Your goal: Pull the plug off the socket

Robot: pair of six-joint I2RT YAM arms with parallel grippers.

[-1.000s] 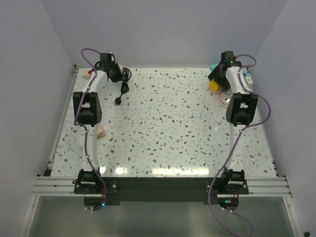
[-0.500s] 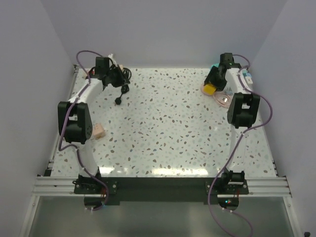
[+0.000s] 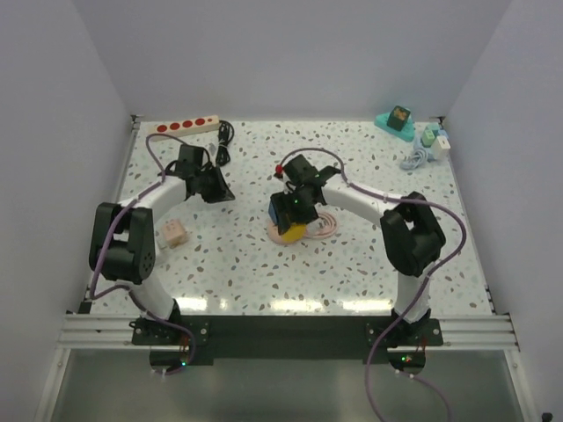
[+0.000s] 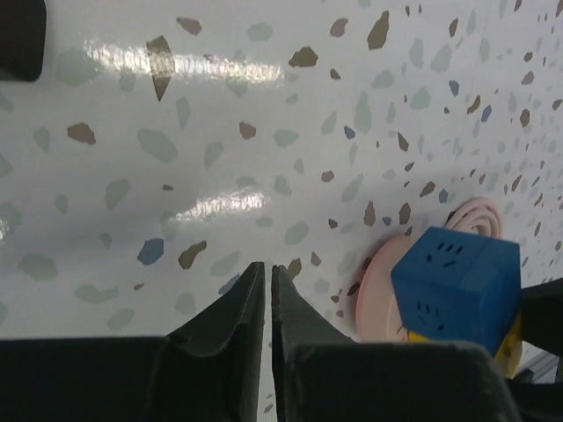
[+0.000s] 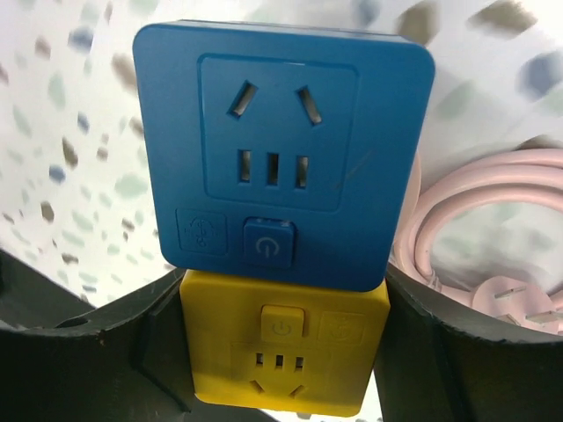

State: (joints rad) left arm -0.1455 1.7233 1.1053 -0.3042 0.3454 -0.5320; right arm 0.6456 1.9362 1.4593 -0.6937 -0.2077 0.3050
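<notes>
left gripper (image 4: pixel 266 274) shut and empty, right gripper (image 3: pixel 293 209) clasping a blue-and-yellow cube (image 5: pixel 277 176); best to brace the socket (image 3: pixel 182 126) and pull the plug straight.

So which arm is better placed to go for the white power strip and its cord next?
Left. The left gripper is shut on nothing and nearer the power strip; the right gripper is busy holding the blue and yellow cube.

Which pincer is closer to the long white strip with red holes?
Left. The left pincer sits just this side of the strip; the right pincer is farther off, mid-table, holding a cube.
</notes>
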